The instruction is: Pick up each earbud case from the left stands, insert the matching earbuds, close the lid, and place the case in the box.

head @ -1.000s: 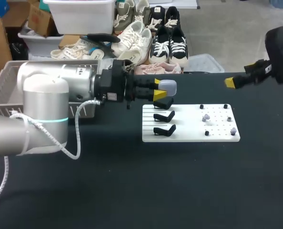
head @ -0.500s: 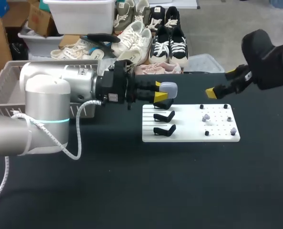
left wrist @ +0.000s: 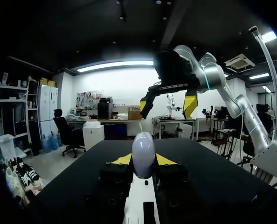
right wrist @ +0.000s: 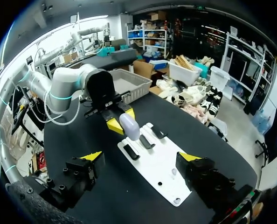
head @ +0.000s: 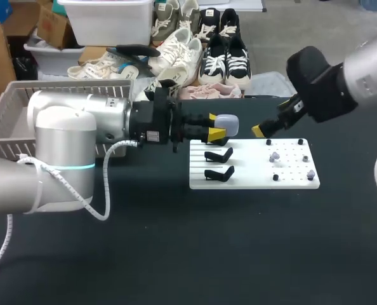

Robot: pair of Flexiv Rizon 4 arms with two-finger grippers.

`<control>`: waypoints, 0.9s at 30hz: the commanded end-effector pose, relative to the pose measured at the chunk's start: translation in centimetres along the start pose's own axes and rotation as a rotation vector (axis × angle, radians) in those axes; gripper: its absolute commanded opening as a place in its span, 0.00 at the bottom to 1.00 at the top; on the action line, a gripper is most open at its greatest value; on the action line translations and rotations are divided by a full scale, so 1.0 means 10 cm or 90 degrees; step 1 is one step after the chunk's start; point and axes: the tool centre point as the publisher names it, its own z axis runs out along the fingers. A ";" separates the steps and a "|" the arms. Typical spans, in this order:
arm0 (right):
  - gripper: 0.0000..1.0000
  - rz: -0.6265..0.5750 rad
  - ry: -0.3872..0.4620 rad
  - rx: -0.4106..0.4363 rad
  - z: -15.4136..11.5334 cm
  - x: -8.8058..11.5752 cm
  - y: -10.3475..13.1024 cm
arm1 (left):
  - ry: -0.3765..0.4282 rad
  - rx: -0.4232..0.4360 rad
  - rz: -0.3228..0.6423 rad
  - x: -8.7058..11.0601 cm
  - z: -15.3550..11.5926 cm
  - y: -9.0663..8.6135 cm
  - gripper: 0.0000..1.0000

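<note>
At the white board's [head: 252, 182] eleven o'clock, the left gripper [head: 215, 126] pinches one smooth, rounded lavender case [head: 227, 122]; three black stands [head: 218, 155] nearby; right gripper [right wrist: 141, 157] spread.

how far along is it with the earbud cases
Early. Done: the case is off its stand, and all three black stands are bare. In hand: the left claw is shut on the case, lid closed, with the right claw open and facing it. Left: the earbuds lie on the white board; they need inserting, then the case goes in the basket.
</note>
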 end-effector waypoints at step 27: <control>1.00 -0.007 0.057 0.095 0.53 -0.21 0.04 | -0.002 -0.006 0.002 0.00 0.00 -0.03 0.00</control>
